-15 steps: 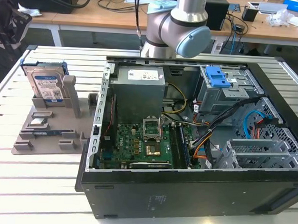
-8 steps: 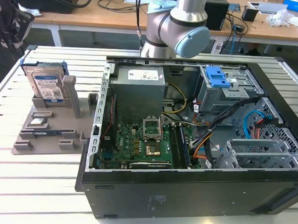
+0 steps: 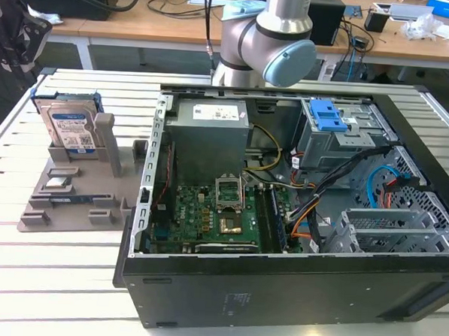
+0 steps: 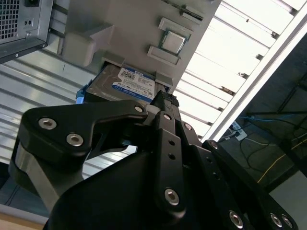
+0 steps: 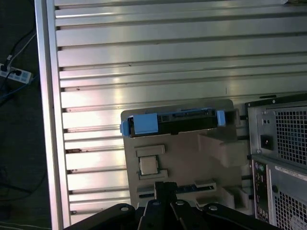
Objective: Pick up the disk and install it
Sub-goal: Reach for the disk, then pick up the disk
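Observation:
The disk (image 3: 68,126) stands on edge in a slot of the grey holder (image 3: 72,198) at the exterior view's left, its white-and-blue label facing the camera and a blue frame around it. In both wrist views the disk (image 4: 134,84) (image 5: 182,120) sits in that holder (image 5: 192,158), untouched. My gripper (image 5: 165,186) (image 4: 165,98) hovers above the holder, apart from the disk, its black fingers shut together with nothing between them.
An open computer case (image 3: 279,276) lies to the holder's right in the exterior view, with a drive cage and blue latch (image 3: 325,113) at its far side. The arm (image 3: 269,42) rises behind the case. A small silver chip (image 3: 56,182) rests on the holder.

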